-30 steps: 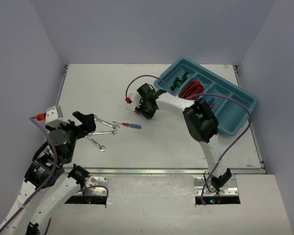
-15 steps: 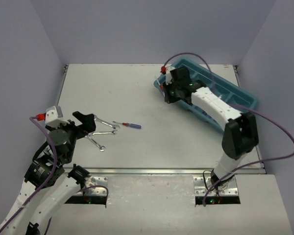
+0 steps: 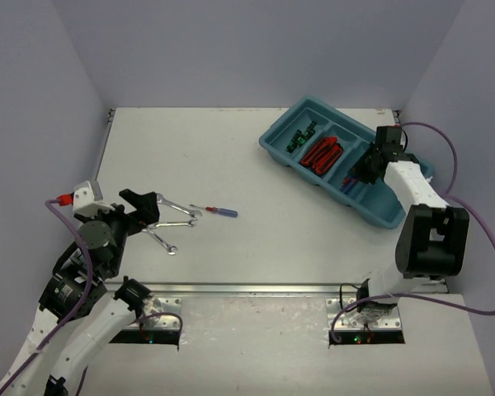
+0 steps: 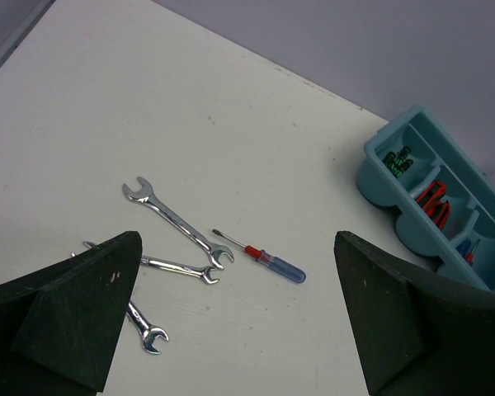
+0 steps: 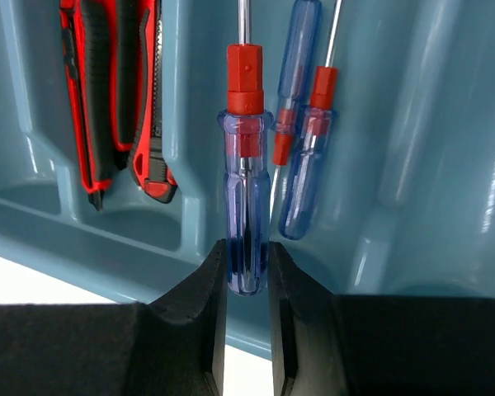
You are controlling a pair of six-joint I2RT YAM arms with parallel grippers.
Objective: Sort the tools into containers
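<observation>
Your right tool (image 5: 246,272) pinches a blue-and-red screwdriver (image 5: 244,165) over its tray (image 3: 384,219) compartment by the far right corner, while three wrenches (image 4: 177,223) and one loose screwdriver (image 4: 268,260) wait near the left edge before your spread left tool (image 4: 239,309).

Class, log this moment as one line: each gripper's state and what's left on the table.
left gripper: open, near wrenches | right gripper: shut on held screwdriver, over tray | table: three wrenches, loose screwdriver
</observation>
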